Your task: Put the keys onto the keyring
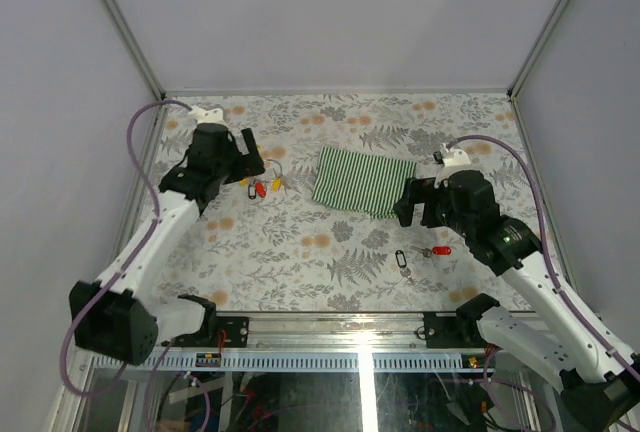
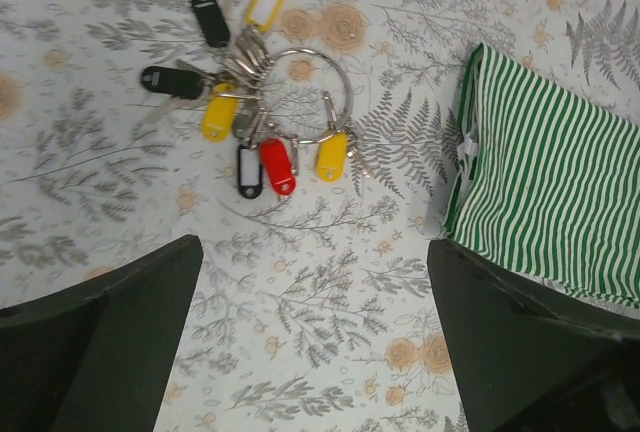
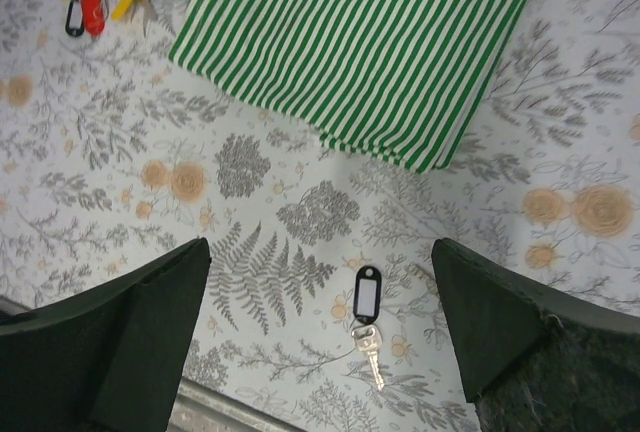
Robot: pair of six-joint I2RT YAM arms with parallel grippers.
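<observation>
the right claw (image 3: 320,245) is wide open and holds nothing. the black-tagged key (image 3: 366,304) lies on the table (image 1: 300,252) between its fingers, at 5 o'clock. the red-tagged key (image 1: 440,250) lies near it, at 3 o'clock in the top view: two loose keys. farther lies one striped cloth (image 3: 360,42). the left claw (image 2: 312,247) is wide and empty too. the keyring (image 2: 310,92) lies at its 12 o'clock, untouched, with seven tags: three yellow, three black, one red.

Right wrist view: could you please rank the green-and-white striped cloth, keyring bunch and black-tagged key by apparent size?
1. Green-and-white striped cloth, clearly largest.
2. Silver keyring with coloured-tag keys, cropped at top.
3. Black-tagged metal key; 2 and 3 look close, so unsure.
</observation>
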